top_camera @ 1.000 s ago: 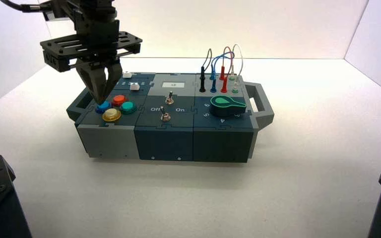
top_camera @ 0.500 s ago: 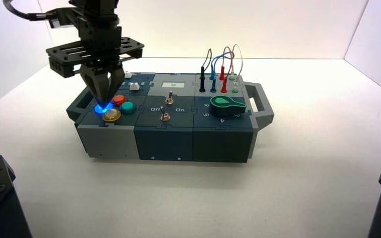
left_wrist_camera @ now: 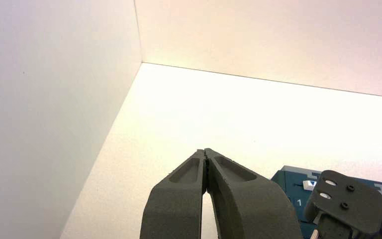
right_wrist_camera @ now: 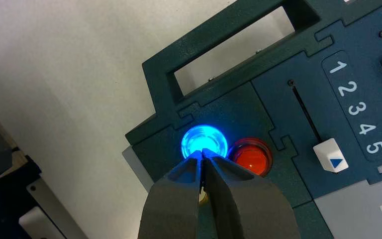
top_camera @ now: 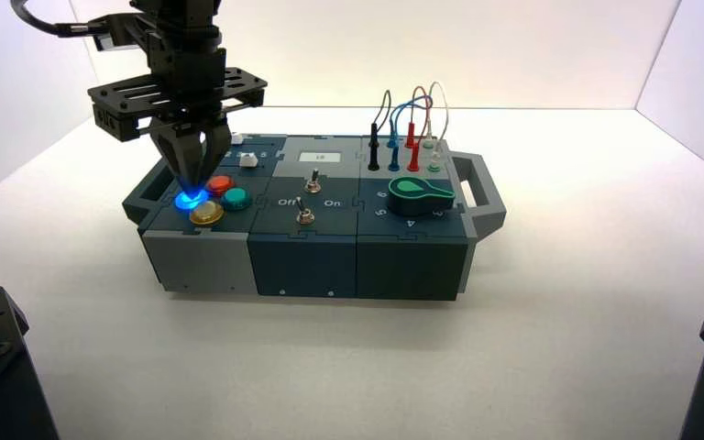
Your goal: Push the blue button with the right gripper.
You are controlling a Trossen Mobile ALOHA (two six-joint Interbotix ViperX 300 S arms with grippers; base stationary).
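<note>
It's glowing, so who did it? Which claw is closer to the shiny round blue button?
Right. The right claw has its shut tips touching the lit, glossy round blue button. The left claw, also shut, is away from it, off beside a corner of the dark box.

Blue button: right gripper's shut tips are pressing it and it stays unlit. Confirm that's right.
Not quite. The right gripper does press its shut tips on the blue button, but the button is lit, glowing bright blue. The right wrist view shows it plainly.

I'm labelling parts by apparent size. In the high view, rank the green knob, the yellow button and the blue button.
1. green knob
2. yellow button
3. blue button, partly hidden by the right gripper, so its rank against yellow is unsure.
</note>
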